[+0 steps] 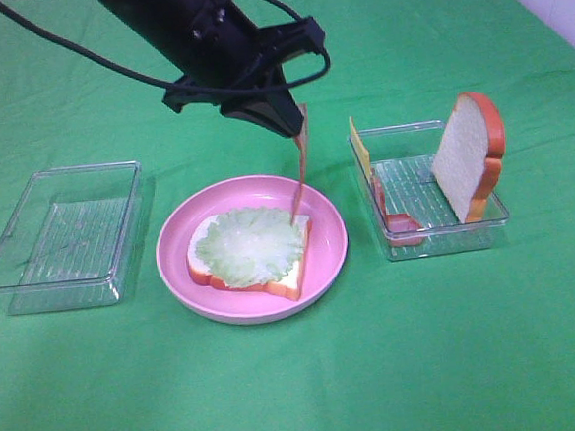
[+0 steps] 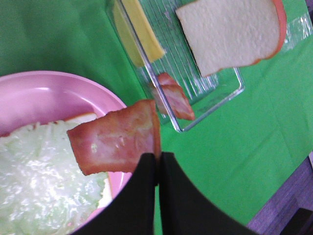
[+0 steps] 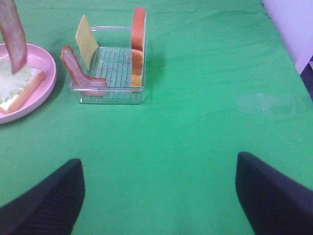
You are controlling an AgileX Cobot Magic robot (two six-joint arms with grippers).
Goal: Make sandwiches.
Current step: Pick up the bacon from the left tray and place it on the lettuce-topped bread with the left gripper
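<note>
**Left fingers** (image 2: 139,196) are pressed together on the upper end of a bacon strip (image 1: 302,167). The strip is gripped edge-on, and its long axis hangs nearly upright, straight down from the fingertips.

The high view is read as a clock face with 12 at the far edge. The strip's free lower end is seen at, or just above, the lettuce (image 1: 248,246), near the leaf's 2 o'clock corner. Contact cannot be confirmed. Most of the open sandwich therefore lies toward 8 o'clock from the fingers.

The coming move is judged to turn on this relation. The strip must be tipped from upright to flat and laid over toward 8 o'clock, so that its length falls across the leaf and not over the rim.

**Surface.** The lettuce is spread over a bread slice (image 1: 263,286) lying flat on the pink plate (image 1: 330,257). The leaf is level but ruffled.

**Room.**
- At 3 o'clock of the plate, well apart, a clear tray (image 1: 448,246) is shown. It holds a cheese slice (image 1: 360,146), a second bacon strip (image 1: 399,222) and the top bread slice (image 1: 466,154), all standing on edge.
- A second tray (image 1: 62,231) is placed at 9 o'clock.
- The **right fingers** (image 3: 49,200) are spread wide apart with nothing held, over bare green counter (image 1: 426,364) beyond the filled tray.
- The left arm is the nearer to the plate.
</note>
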